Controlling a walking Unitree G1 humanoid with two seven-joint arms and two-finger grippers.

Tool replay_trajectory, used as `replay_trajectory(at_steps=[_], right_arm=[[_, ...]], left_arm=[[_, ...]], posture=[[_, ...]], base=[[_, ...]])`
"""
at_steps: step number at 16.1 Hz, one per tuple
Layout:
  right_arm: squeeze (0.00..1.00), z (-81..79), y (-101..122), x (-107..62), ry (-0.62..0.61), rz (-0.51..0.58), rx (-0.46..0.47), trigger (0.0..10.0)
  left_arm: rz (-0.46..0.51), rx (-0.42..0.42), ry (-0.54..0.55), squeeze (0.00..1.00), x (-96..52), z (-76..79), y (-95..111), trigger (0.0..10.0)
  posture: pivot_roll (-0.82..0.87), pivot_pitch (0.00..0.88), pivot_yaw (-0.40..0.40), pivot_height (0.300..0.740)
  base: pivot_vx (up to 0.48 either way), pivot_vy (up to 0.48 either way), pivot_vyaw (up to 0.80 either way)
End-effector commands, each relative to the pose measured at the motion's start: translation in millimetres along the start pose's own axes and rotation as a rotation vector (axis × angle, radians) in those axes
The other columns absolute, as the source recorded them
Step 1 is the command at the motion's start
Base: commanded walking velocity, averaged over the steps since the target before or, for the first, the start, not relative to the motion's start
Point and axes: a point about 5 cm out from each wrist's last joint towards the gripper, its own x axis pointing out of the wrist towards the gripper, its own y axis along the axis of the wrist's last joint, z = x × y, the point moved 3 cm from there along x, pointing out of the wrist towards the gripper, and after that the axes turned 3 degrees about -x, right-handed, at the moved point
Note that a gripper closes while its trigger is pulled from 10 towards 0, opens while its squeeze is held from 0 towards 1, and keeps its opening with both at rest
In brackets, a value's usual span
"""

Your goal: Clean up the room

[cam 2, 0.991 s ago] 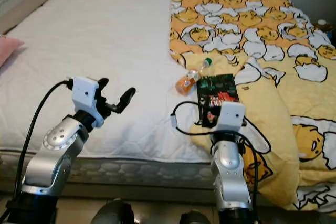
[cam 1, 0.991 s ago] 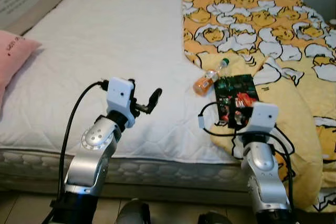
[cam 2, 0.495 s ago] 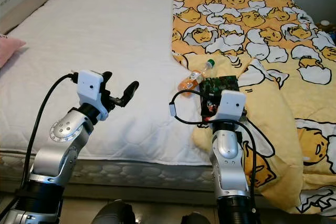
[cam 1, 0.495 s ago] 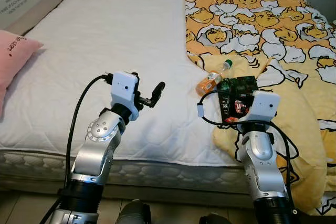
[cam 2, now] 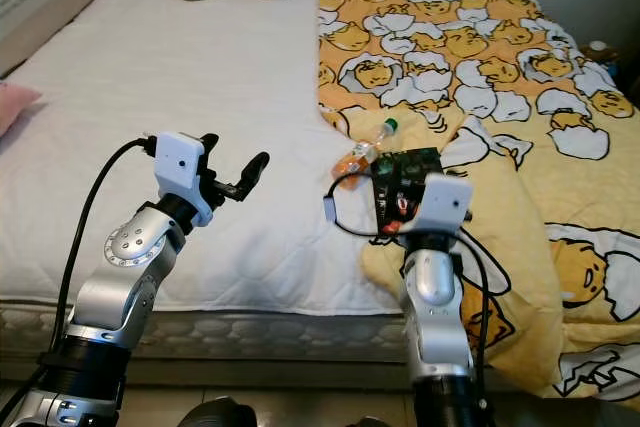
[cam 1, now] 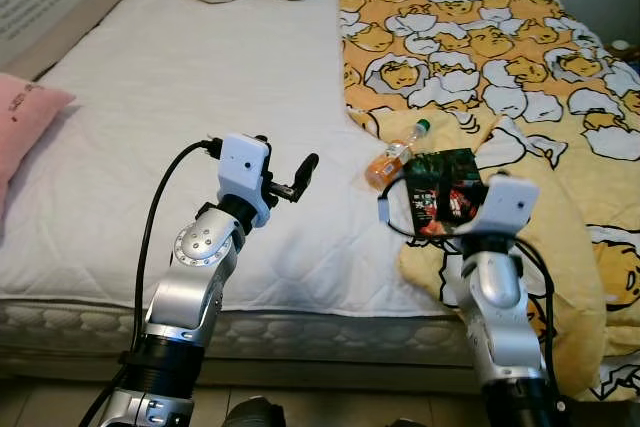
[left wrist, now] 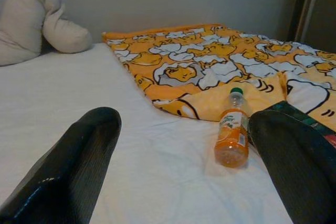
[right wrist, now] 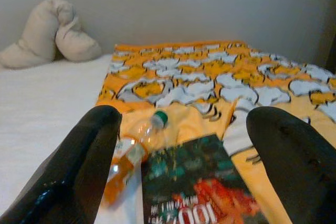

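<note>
White quilted bed [cam 1: 150, 117]: dark printed snack packet [right wrist: 197, 192] framed between spread right gripper [right wrist: 184, 150] fingers, probably targeted; advance and closure needed. Left gripper [left wrist: 184, 145] spread, orange plastic drink bottle [left wrist: 232, 136] just ahead.

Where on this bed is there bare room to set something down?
The white sheet is free from the pink pillow across to the yellow blanket. It is crowded at the blanket's near edge, where the orange bottle and dark packet lie.

Landmark: yellow blanket [cam 2: 470, 77].
Bottle [cam 2: 364, 150]: lying at blanket's edge (green cap).
Dark packet [cam 2: 400, 182]: on blanket, beside bottle.
Left gripper [cam 2: 238, 175]: fingers apart, off the blanket, over white sheet [cam 2: 150, 77].
</note>
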Motion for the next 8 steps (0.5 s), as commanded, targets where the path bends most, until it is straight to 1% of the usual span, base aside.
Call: replay_trajectory(at_steps=[1,3,4,5,6,7,8], right_arm=[[0.00,1.7,-2,1.1,-0.008,-0.006,0.020,10.0],[0.00,-0.9,-3,0.6,0.009,-0.009,0.010,10.0],[0.00,-1.8,-7,0.3,0.019,-0.029,-0.013,10.0],[0.00,-2.7,-7,0.3,0.028,-0.026,-0.017,10.0],[0.00,-2.6,-4,-0.7,0.030,-0.008,-0.012,10.0],[0.00,0.0,-4,-2.8,0.020,-0.007,-0.004,10.0],[0.00,2.0,-6,-4.8,0.012,-0.007,0.003,10.0]], left_arm=[[-0.012,0.014,-0.002,0.00,0.9,-1.1,-1,10.0],[-0.015,0.006,0.009,0.00,-0.4,-2.5,-3,10.0],[-0.024,-0.023,0.040,0.00,-2.1,-5.4,-6,10.0],[-0.045,-0.115,0.107,0.00,-5.6,-14.2,-12,10.0],[-0.069,-0.171,0.191,0.00,-12.3,-27.9,-19,10.0],[-0.071,-0.164,0.227,0.00,-18.6,-35.2,-22,10.0],[-0.056,-0.134,0.230,0.00,-21.2,-36.7,-20,10.0]], posture=[[-0.01,0.000,0.004,0.740],[-0.01,0.000,0.000,0.740],[-0.01,0.000,-0.002,0.740],[-0.01,0.000,0.002,0.740],[-0.01,0.000,0.002,0.740],[0.00,0.000,0.003,0.740],[0.00,0.000,0.002,0.740]], base=[[0.000,0.000,0.00],[0.000,0.000,0.00],[0.000,0.000,0.00],[0.000,0.000,0.00],[0.000,0.000,0.00],[0.000,0.000,0.00],[0.000,0.000,0.00]])
